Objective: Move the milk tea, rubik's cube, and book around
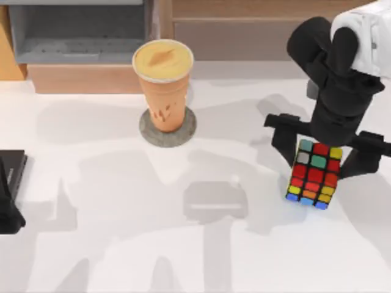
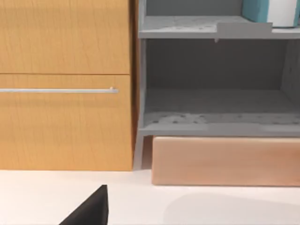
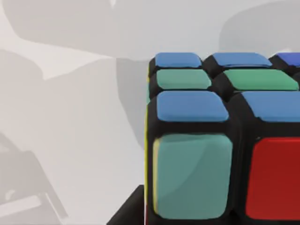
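The milk tea (image 1: 164, 85), a tall orange-tan cup, stands upright on a grey coaster (image 1: 148, 132) at the back middle of the table. The rubik's cube (image 1: 314, 177) is at the right, tilted, with my right gripper (image 1: 321, 162) shut on it, one black finger on each side. The right wrist view shows the cube (image 3: 220, 140) close up with blue, green and red squares. The book (image 2: 255, 9), teal with white pages, stands on the upper grey shelf in the left wrist view. My left gripper (image 1: 9, 189) sits parked at the table's left edge.
A grey shelf unit (image 1: 76, 36) above a pale wooden block (image 1: 85, 78) stands at the back left. A wooden cabinet (image 1: 244, 27) runs along the back. The white tabletop (image 1: 183, 244) stretches between the two arms.
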`<state>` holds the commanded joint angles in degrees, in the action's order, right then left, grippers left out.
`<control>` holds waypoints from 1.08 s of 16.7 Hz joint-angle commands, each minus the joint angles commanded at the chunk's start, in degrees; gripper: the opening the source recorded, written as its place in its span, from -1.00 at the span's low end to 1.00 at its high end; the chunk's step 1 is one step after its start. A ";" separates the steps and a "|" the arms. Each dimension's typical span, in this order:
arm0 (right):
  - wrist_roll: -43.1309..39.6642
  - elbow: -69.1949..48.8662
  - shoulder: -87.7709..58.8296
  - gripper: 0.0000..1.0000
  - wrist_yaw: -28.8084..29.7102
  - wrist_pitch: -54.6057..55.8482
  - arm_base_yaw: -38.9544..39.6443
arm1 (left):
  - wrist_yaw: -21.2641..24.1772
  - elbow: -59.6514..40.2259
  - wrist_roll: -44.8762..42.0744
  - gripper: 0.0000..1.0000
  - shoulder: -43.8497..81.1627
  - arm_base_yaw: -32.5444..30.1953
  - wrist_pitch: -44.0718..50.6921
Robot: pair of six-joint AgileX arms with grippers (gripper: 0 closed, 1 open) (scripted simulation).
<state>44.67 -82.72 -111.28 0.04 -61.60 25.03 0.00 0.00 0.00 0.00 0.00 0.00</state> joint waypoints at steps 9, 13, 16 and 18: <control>-15.31 1.74 6.75 -1.00 -4.82 13.11 -19.78 | 0.00 0.00 0.00 1.00 0.00 0.00 0.00; -26.91 2.99 13.95 -1.00 -8.52 27.66 -33.48 | 0.00 0.00 0.00 1.00 0.00 0.00 0.00; -34.16 3.36 19.33 -1.00 -10.91 40.33 -39.68 | 0.00 0.00 0.00 1.00 0.00 0.00 0.00; -37.87 3.30 22.16 -1.00 -12.19 49.57 -41.93 | 0.00 0.00 0.00 1.00 0.00 0.00 0.00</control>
<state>6.80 -79.42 -89.13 -12.15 -12.03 -16.90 0.00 0.00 0.00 0.00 0.00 0.00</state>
